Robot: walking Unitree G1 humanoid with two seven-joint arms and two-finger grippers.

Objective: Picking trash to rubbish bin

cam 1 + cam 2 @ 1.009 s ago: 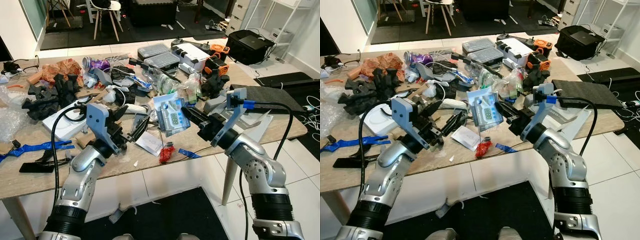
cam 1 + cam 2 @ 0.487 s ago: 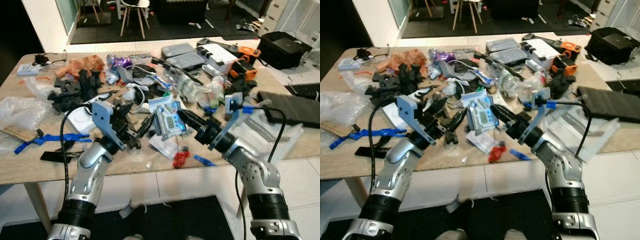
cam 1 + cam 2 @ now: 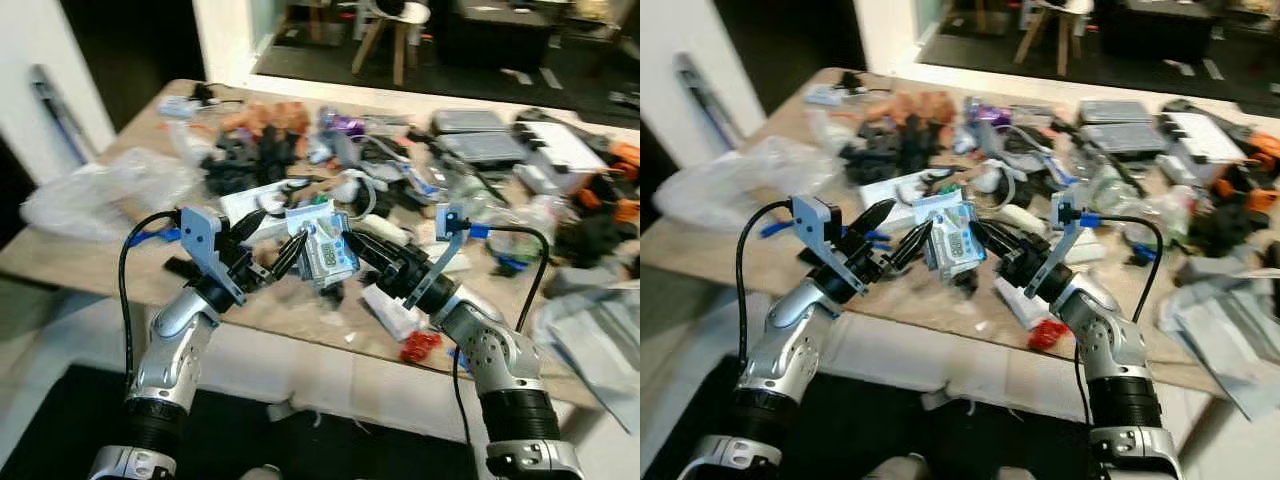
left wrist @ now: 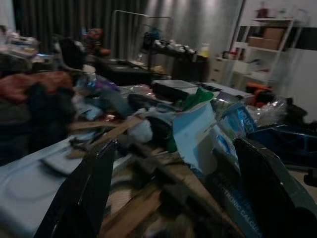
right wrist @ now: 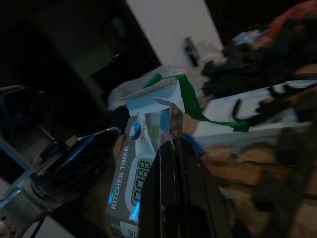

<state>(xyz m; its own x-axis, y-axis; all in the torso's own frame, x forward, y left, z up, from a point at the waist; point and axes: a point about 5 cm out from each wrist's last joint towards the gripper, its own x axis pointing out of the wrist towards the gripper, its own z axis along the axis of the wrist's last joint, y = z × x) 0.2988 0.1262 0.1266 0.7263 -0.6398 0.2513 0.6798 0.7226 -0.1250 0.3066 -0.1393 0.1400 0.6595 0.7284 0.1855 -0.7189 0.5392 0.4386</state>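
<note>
— Blue-and-white card packaging for a kitchen timer, with a green strip at its top: where do we have it?

— We hold it up above the near edge of the long wooden table, between our two arms. Our right gripper has its two black fingers pressed flat together on the pack's edge, so it hangs from that pinch.

— And our left gripper?

— Its fingers stand spread apart just beside the pack, on its left, and they grip nothing. In the left wrist view we see the pack close ahead between the two dark fingers.

— What lies around it?

— Below the pack, a white paper packet and a small red crumpled wrapper lie near the table edge. Farther back we see a heap of black foam pieces, a crumpled clear plastic bag at the left end, and grey flat cases at the far side.
</note>
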